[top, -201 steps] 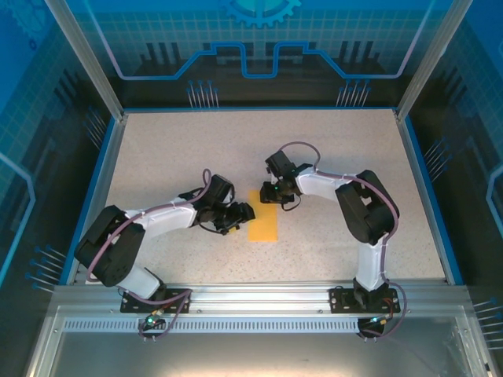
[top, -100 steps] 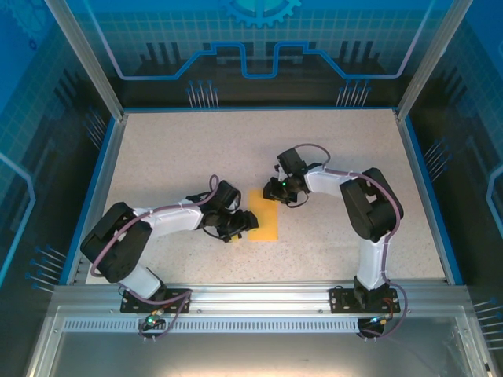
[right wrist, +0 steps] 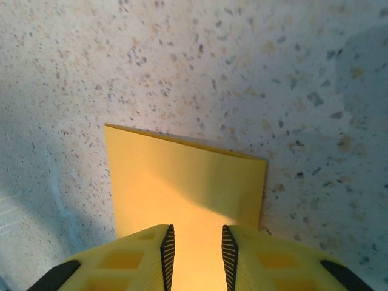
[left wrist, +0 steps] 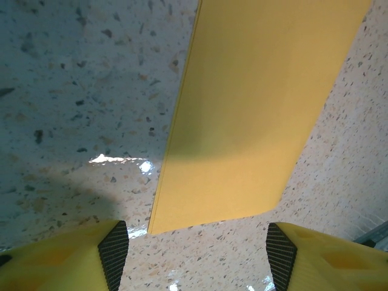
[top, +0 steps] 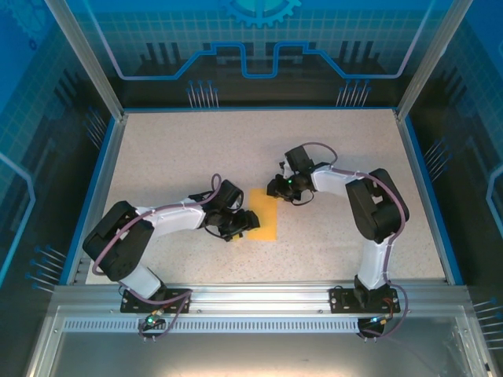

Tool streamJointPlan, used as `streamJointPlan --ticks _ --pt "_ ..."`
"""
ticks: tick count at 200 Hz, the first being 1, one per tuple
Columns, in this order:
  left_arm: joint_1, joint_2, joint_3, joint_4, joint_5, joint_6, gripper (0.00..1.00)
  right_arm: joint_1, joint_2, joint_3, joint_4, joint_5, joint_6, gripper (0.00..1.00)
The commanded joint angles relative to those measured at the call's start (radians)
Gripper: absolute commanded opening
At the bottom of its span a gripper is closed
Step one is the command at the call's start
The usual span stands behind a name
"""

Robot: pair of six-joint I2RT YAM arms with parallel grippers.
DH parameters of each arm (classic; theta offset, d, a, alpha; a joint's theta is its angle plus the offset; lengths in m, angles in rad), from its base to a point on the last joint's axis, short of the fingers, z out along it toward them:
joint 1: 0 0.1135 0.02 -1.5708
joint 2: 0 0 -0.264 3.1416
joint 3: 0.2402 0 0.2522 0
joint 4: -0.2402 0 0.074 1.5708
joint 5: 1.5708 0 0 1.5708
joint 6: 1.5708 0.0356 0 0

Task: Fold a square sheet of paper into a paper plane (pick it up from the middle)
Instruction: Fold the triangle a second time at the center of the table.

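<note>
The square sheet of paper [top: 266, 222] lies flat on the speckled table as an orange-yellow oblong, apparently folded in half; it has no pointed paper plane shape. My left gripper [top: 247, 221] sits low at the oblong's left edge. In the left wrist view it [left wrist: 197, 250] is open, its fingers [left wrist: 114, 251] wide apart on bare table just short of the paper's [left wrist: 254, 103] near corner. My right gripper [top: 273, 188] hovers over the paper's far end. Its jaws [right wrist: 195, 248] stand a narrow gap apart with the paper [right wrist: 182, 182] lying beneath them, nothing pinched.
The speckled table [top: 173, 157] is bordered by a blue rim [top: 100, 188] and transparent walls. Both arm bases are bolted to the rail [top: 259, 302] at the near edge.
My left gripper has shifted only a little, still at the paper's left edge. The right arm has shifted right a little and its jaws have narrowed slightly. The paper has not moved.
</note>
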Motion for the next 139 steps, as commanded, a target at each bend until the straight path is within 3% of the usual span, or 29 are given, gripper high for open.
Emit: streamJointPlan --ticks 1,66,139 --pt "-0.010 0.000 0.031 -0.031 -0.019 -0.019 0.66 0.010 -0.020 0.052 -0.052 0.064 -0.075 0.30" --pt "-0.009 0.011 0.039 -0.028 -0.007 -0.021 0.66 0.020 0.108 0.135 -0.112 0.112 -0.074 0.30" --pt "-0.013 0.036 0.033 -0.022 0.050 -0.026 0.66 0.015 0.161 0.114 -0.141 0.173 -0.023 0.29"
